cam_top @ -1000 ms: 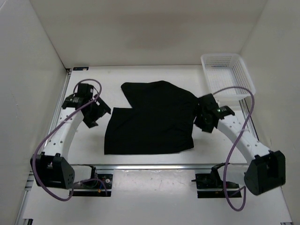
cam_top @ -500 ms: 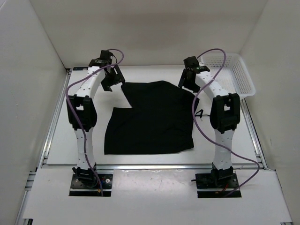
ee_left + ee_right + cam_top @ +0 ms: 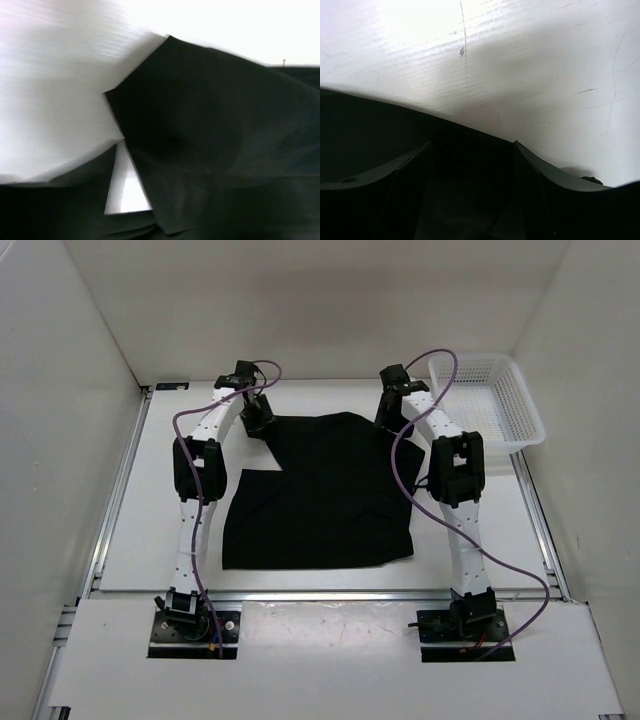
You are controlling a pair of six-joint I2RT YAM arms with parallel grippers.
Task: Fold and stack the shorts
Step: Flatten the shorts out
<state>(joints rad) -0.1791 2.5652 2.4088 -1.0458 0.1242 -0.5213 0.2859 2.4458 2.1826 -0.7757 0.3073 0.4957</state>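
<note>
The black shorts (image 3: pixel 325 490) lie spread flat in the middle of the white table. My left gripper (image 3: pixel 256 416) is down at their far left corner. In the left wrist view the shorts (image 3: pixel 210 130) fill most of the frame and run down between dark, blurred fingers, with a bright wedge of table beside them. How far these jaws have closed does not show. My right gripper (image 3: pixel 393 410) sits at the far right corner. In the right wrist view its fingers (image 3: pixel 530 162) stand apart with the shorts' edge (image 3: pixel 470 165) between them.
A white mesh basket (image 3: pixel 500 415) stands at the back right of the table, just right of my right arm. White walls enclose the table on the left, back and right. Purple cables loop off both arms.
Both arms have swung from beside the shorts' left and right sides up to their far corners and lowered onto the cloth. The left view is now blurred by motion.
</note>
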